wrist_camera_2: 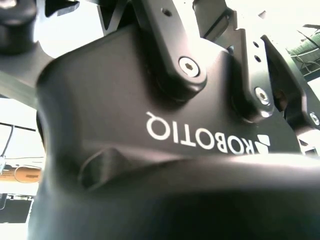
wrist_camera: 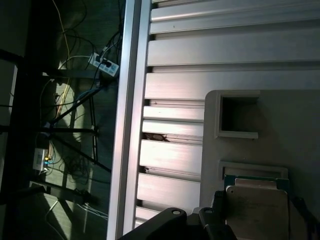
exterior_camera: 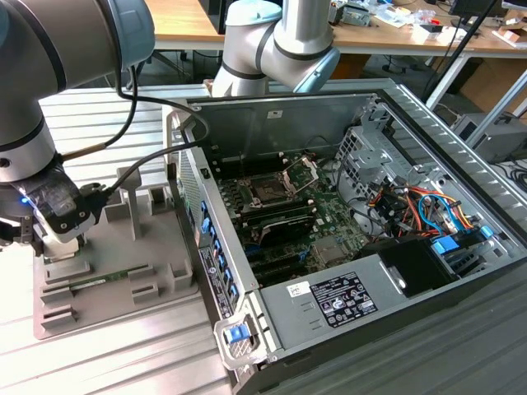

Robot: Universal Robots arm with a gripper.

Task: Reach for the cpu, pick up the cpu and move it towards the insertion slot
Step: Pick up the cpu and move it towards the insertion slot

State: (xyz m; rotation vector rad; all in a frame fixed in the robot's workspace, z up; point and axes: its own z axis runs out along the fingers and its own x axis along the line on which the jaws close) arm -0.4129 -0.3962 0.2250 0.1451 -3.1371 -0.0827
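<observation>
The gripper (exterior_camera: 61,249) hangs low over the grey tray (exterior_camera: 165,239) at the exterior view's left; it is about half open. The cpu (wrist_camera: 257,210) is between the gripper's fingers, well apart from the insertion slot (exterior_camera: 270,191) in the computer case (exterior_camera: 272,115).

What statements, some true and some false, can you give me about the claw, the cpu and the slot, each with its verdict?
1. The claw is above the grey tray. True.
2. The cpu sits in the slot. False: it is between the claw's fingers.
3. The slot's frame is shut. False: it stands open.
4. The case lies open, with its board exposed. True.
</observation>
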